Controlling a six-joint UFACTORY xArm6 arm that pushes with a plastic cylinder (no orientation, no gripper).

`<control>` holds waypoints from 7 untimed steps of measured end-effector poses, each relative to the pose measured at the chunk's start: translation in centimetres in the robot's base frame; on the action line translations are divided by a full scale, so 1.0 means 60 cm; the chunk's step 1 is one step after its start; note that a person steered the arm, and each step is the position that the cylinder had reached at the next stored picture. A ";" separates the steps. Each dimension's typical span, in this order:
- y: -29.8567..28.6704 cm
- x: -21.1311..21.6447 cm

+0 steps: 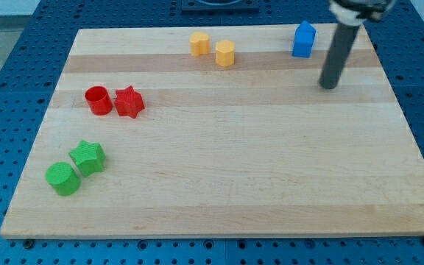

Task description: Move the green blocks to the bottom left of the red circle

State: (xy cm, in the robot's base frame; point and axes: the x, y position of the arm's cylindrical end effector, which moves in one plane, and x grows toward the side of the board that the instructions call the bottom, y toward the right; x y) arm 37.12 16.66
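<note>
A red circle block (98, 100) stands at the view's left, touching a red star block (129, 101) on its right. A green star block (88, 157) and a green round block (63, 178) sit touching each other at the view's lower left, below the red circle. My tip (330, 85) is at the view's upper right, far from the green and red blocks, just right of and below a blue block (304, 40).
Two yellow blocks (199, 43) (225, 53) sit side by side near the view's top centre. The wooden board (234, 162) rests on a blue perforated surface (6, 66).
</note>
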 end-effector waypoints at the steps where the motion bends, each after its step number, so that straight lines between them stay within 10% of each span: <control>1: -0.073 0.046; 7: -0.501 0.083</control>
State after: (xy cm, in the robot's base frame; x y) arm 42.09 -13.40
